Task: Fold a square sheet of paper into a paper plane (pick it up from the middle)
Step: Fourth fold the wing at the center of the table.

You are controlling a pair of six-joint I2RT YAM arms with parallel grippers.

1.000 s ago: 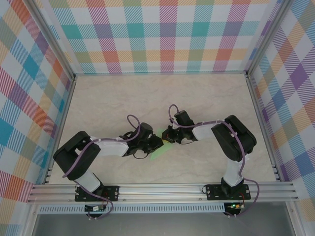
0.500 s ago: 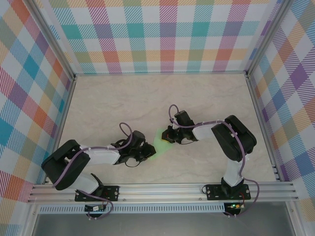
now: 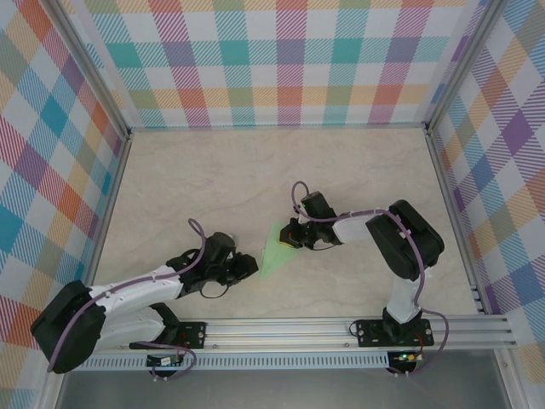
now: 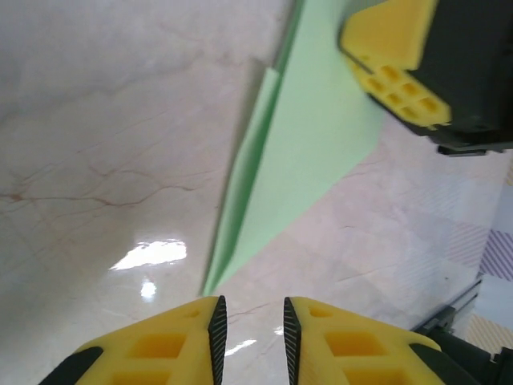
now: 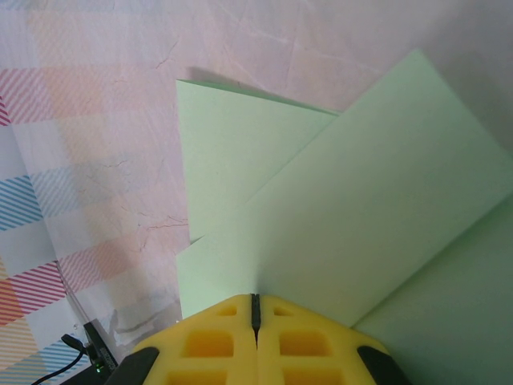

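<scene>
The pale-green sheet of paper (image 3: 274, 253) lies on the table, folded into a pointed wedge like a paper plane. My right gripper (image 3: 290, 236) is shut, and its tips (image 5: 255, 298) press down on the wide end of the folded paper (image 5: 361, 208), where a crease starts. My left gripper (image 3: 252, 265) sits just short of the narrow tip, apart from it. In the left wrist view the left gripper (image 4: 250, 309) is slightly open with bare table between its pads. The paper (image 4: 313, 152) lies ahead of it, with a yellow finger (image 4: 393, 48) of the right gripper on top.
The marble-pattern tabletop (image 3: 213, 179) stretches free behind and to both sides. Checked walls (image 3: 281, 60) enclose it, with aluminium rails (image 3: 281, 328) along the near edge. My left arm lies low along the near left.
My left arm has drawn back toward the near left, off the paper, and its jaws have opened a little. The right gripper has stayed pressed on the paper.
</scene>
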